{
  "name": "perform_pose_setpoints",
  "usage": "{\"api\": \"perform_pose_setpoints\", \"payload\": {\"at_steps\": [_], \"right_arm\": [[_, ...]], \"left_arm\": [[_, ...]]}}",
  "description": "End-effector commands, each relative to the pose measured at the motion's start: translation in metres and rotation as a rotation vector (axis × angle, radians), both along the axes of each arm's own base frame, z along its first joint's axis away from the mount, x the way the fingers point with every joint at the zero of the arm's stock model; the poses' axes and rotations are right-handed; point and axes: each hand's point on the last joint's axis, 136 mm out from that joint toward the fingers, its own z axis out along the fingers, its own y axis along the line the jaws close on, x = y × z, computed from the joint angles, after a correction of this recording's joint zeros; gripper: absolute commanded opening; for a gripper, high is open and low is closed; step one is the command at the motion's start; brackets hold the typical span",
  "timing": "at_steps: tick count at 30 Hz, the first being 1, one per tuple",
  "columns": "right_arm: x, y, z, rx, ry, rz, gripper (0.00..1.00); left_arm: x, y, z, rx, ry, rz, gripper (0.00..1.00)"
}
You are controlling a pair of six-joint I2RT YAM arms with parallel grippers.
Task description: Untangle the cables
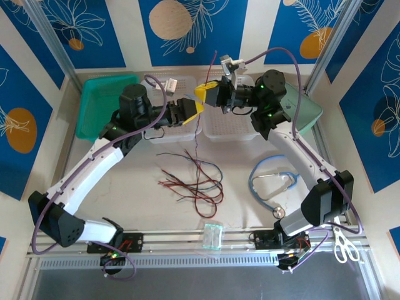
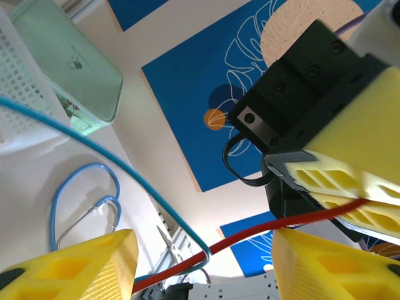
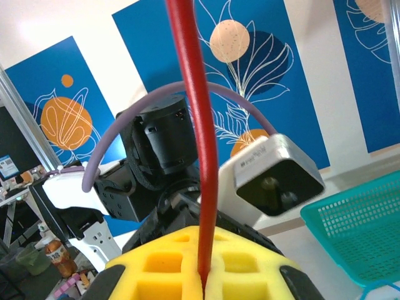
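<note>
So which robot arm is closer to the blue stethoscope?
Right. The right arm passes close alongside the stethoscope. The left arm lies across the table, beyond the loose cables.

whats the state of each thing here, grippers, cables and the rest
left gripper: open, red cable passing between its fingers
right gripper: shut on the red cable
other cables: lying tangled on the table
stethoscope: lying looped on the table, untouched
</note>
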Motion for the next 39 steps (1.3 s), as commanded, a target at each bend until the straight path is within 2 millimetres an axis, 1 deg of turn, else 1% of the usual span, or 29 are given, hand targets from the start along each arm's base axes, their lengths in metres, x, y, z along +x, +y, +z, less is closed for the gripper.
{"api": "perform_pose_setpoints", "payload": {"at_steps": [1, 3, 5, 8, 16, 20, 21, 23, 24, 25, 26, 27, 30, 31, 33, 35, 39], "right_arm": [[-0.014, -0.009, 0.012, 0.015, -0.036, 0.000, 0.00], [-0.013, -0.011, 0.012, 0.014, -0.036, -0.007, 0.00], [-0.012, -0.013, 0.012, 0.014, -0.034, -0.015, 0.00], [-0.014, -0.015, 0.013, 0.015, -0.035, -0.015, 0.00], [-0.019, -0.010, 0.014, 0.013, -0.041, 0.015, 0.00], [-0.022, -0.005, 0.015, 0.015, -0.048, 0.034, 0.00], [-0.023, -0.004, 0.016, 0.015, -0.048, 0.039, 0.00], [-0.024, -0.001, 0.018, 0.016, -0.050, 0.049, 0.00], [-0.025, 0.000, 0.018, 0.015, -0.051, 0.057, 0.00], [-0.026, 0.001, 0.018, 0.014, -0.048, 0.060, 0.00], [-0.025, 0.000, 0.018, 0.013, -0.044, 0.058, 0.00], [-0.024, 0.000, 0.018, 0.010, -0.039, 0.053, 0.00], [-0.020, -0.009, 0.018, 0.005, -0.026, 0.010, 0.00], [-0.017, -0.013, 0.018, 0.003, -0.019, -0.016, 0.00], [-0.014, -0.021, 0.018, 0.001, -0.008, -0.072, 0.00], [-0.006, -0.033, 0.016, -0.008, 0.045, -0.162, 0.00], [0.018, -0.059, 0.004, -0.010, 0.195, -0.427, 0.00]], "left_arm": [[-0.001, 0.010, 0.027, -0.028, -0.108, 0.055, 0.59], [0.002, 0.012, 0.029, -0.033, -0.115, 0.074, 0.59], [0.007, 0.017, 0.030, -0.032, -0.120, 0.122, 0.63], [0.012, 0.021, 0.029, -0.040, -0.122, 0.158, 0.63], [0.022, 0.003, 0.020, -0.073, -0.068, 0.103, 0.65], [0.023, -0.007, 0.014, -0.085, -0.047, 0.072, 0.63], [0.023, -0.010, 0.012, -0.089, -0.041, 0.066, 0.62], [0.025, -0.013, 0.007, -0.096, -0.029, 0.059, 0.55], [0.027, -0.013, 0.005, -0.101, -0.025, 0.061, 0.42], [0.027, -0.014, 0.004, -0.108, -0.026, 0.057, 0.16], [0.027, -0.014, 0.003, -0.108, -0.020, 0.061, 0.00], [0.028, -0.012, 0.001, -0.101, -0.016, 0.072, 0.00], [0.028, -0.002, -0.001, -0.049, -0.047, 0.132, 0.00], [0.029, 0.005, -0.002, -0.030, -0.063, 0.168, 0.00], [0.033, 0.021, -0.003, -0.015, -0.081, 0.249, 0.00], [0.035, 0.041, 0.001, -0.028, -0.104, 0.332, 0.00], [0.032, 0.079, 0.007, -0.041, -0.165, 0.501, 0.00]]}}
